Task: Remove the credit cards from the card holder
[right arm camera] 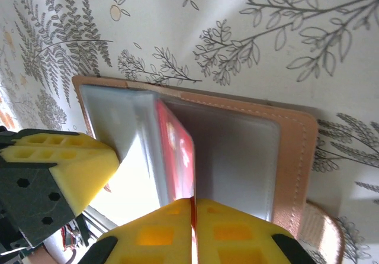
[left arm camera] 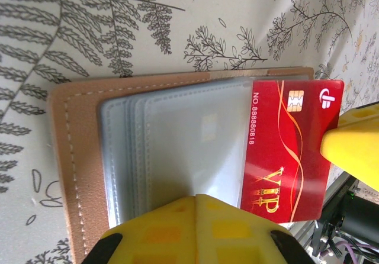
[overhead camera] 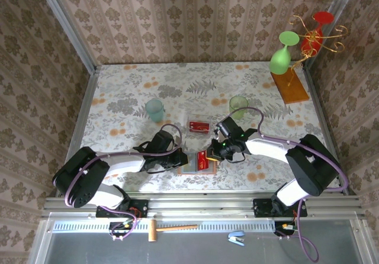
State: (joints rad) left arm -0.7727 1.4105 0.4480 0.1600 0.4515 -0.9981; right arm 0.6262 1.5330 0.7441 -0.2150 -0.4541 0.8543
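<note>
Red card (left arm camera: 290, 151) half out of a clear sleeve of the card holder (left arm camera: 77, 157), with gold chip and VIP print showing. Pinched at its edge by the right gripper (right arm camera: 193, 208), jaws closed narrow on it. Card holder open and flat on the flowered table (overhead camera: 118, 98), near the front edge, about the middle. Left gripper (left arm camera: 195, 202) fully closed, tips down on the grey sleeves. Second red card (overhead camera: 199, 125) in a clear box on the table just behind. Further back, a blue-green cup (overhead camera: 154, 109) and a green cup (overhead camera: 238, 105), well apart.

Card holder's (left arm camera: 74, 169) lower edge behind left jaws; red card's (left arm camera: 284, 151) right edge in right jaws
</note>
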